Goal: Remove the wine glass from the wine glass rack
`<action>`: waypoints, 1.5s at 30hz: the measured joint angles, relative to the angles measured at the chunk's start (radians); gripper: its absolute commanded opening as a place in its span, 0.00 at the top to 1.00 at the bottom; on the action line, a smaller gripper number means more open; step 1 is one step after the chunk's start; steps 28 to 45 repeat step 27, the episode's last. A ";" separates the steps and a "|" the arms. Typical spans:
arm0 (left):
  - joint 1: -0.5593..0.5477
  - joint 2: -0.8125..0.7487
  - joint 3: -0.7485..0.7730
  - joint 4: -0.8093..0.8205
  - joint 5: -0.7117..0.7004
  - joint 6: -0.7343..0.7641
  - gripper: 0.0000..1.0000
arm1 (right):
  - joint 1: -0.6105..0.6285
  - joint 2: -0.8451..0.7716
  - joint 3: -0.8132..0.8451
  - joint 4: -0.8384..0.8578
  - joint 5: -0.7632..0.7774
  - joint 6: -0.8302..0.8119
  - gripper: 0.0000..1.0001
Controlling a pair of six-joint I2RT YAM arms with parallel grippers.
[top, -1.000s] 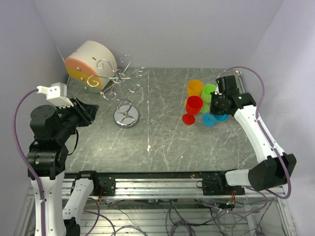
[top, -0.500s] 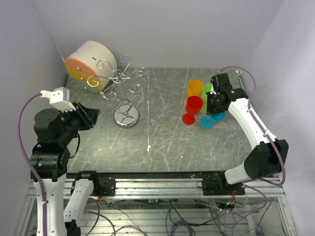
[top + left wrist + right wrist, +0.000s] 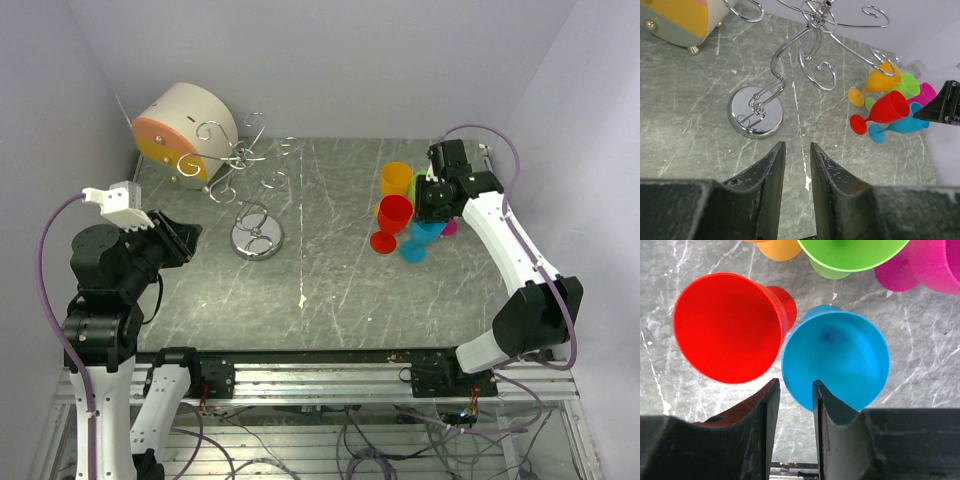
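Beige drum (image 3: 185, 125) beside rack (image 3: 257, 240), far L

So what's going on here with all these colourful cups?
Two robot arms are about to load a thin silver wire glass rack, and no glass hangs on it. The right pincer is open just above the blue plastic wine glass, which sits among other bright plastic glasses on the grey marble table. The left pincer hovers open and empty, facing the rack.

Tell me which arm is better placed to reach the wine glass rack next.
Left. The left tool faces the wine glass rack across bare table. The right tool hovers over the blue glass, far from it.
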 measured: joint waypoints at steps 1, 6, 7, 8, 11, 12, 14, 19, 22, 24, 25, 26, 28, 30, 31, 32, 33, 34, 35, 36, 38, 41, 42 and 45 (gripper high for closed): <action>0.000 0.000 0.000 0.000 -0.003 0.000 0.62 | 0.000 -0.002 0.005 0.001 0.000 0.000 0.62; 0.000 -0.004 -0.002 0.000 -0.015 0.004 0.57 | 0.000 -0.066 0.014 0.013 -0.007 0.001 0.44; 0.000 -0.006 -0.003 0.000 -0.015 0.005 0.55 | 0.000 -0.087 0.014 0.017 -0.010 0.002 0.39; 0.000 -0.008 -0.006 0.000 -0.015 0.006 0.52 | 0.000 -0.113 0.014 0.025 -0.016 0.002 0.24; 0.000 -0.011 -0.009 0.000 -0.015 0.010 0.47 | 0.000 -0.197 0.008 0.064 -0.038 0.009 0.07; 0.000 -0.013 -0.009 -0.001 -0.017 0.011 0.45 | 0.000 -0.230 0.000 0.084 -0.045 0.006 0.05; 0.000 -0.016 -0.010 -0.002 -0.025 0.014 0.40 | 0.000 -0.292 -0.023 0.121 -0.050 0.008 0.00; -0.019 -0.022 -0.010 -0.010 -0.058 0.018 0.16 | 0.000 -0.411 -0.104 0.195 -0.043 0.022 0.00; -0.027 -0.022 -0.010 -0.016 -0.077 0.018 0.11 | 0.000 -0.472 -0.155 0.232 -0.026 0.038 0.00; -0.027 -0.022 -0.010 -0.019 -0.090 0.018 0.10 | 0.000 -0.513 -0.185 0.255 -0.015 0.049 0.00; -0.027 -0.022 -0.010 -0.019 -0.094 0.018 0.10 | 0.000 -0.527 -0.191 0.262 -0.011 0.052 0.00; -0.027 -0.022 -0.010 -0.021 -0.100 0.018 0.10 | 0.000 -0.539 -0.197 0.269 -0.008 0.055 0.00; -0.027 -0.022 -0.010 -0.023 -0.103 0.018 0.10 | 0.000 -0.556 -0.203 0.278 -0.002 0.058 0.00; -0.027 -0.022 -0.010 -0.023 -0.103 0.018 0.10 | 0.000 -0.556 -0.203 0.278 -0.002 0.058 0.00; -0.027 -0.022 -0.010 -0.023 -0.103 0.018 0.10 | 0.000 -0.556 -0.203 0.278 -0.002 0.058 0.00; -0.027 -0.022 -0.010 -0.023 -0.103 0.018 0.10 | 0.000 -0.556 -0.203 0.278 -0.002 0.058 0.00; -0.027 -0.022 -0.010 -0.023 -0.103 0.018 0.10 | 0.000 -0.556 -0.203 0.278 -0.002 0.058 0.00; -0.027 -0.022 -0.010 -0.023 -0.103 0.018 0.10 | 0.000 -0.556 -0.203 0.278 -0.002 0.058 0.00; -0.027 -0.022 -0.010 -0.023 -0.103 0.018 0.10 | 0.000 -0.556 -0.203 0.278 -0.002 0.058 0.00; -0.027 -0.022 -0.010 -0.023 -0.103 0.018 0.10 | 0.000 -0.556 -0.203 0.278 -0.002 0.058 0.00; -0.027 -0.022 -0.010 -0.023 -0.103 0.018 0.10 | 0.000 -0.556 -0.203 0.278 -0.002 0.058 0.00; -0.027 -0.022 -0.010 -0.023 -0.103 0.018 0.10 | 0.000 -0.556 -0.203 0.278 -0.002 0.058 0.00; -0.027 -0.022 -0.010 -0.023 -0.103 0.018 0.10 | 0.000 -0.556 -0.203 0.278 -0.002 0.058 0.00; -0.027 -0.022 -0.010 -0.023 -0.103 0.018 0.10 | 0.000 -0.556 -0.203 0.278 -0.002 0.058 0.00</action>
